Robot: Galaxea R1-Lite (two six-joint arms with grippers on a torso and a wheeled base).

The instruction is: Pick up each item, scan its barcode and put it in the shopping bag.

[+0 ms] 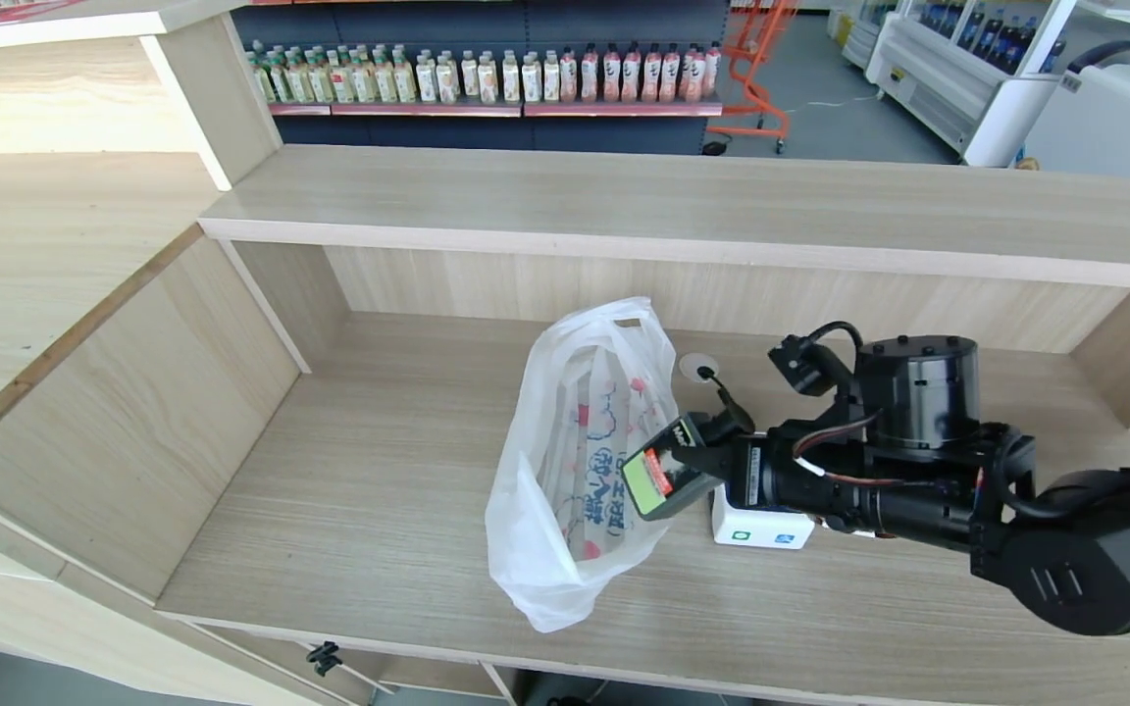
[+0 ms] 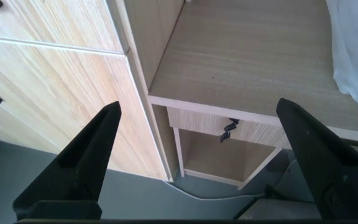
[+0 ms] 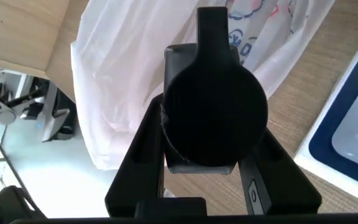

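Right gripper [image 1: 697, 461] jaws clenched on small dark pump bottle with green-and-red label [image 1: 660, 479], centre frame at mouth of white plastic shopping bag [image 1: 536, 549]; bottle likely light, rigid, flat sides grip well; left gripper [image 2: 197, 106] jaws released.

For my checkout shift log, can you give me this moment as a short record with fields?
shopping bag: white, open, on counter
right claw: shut on dark pump bottle, at the bag's mouth
left claw: open, beyond the counter's front edge
white box: on counter beside bag, under right arm
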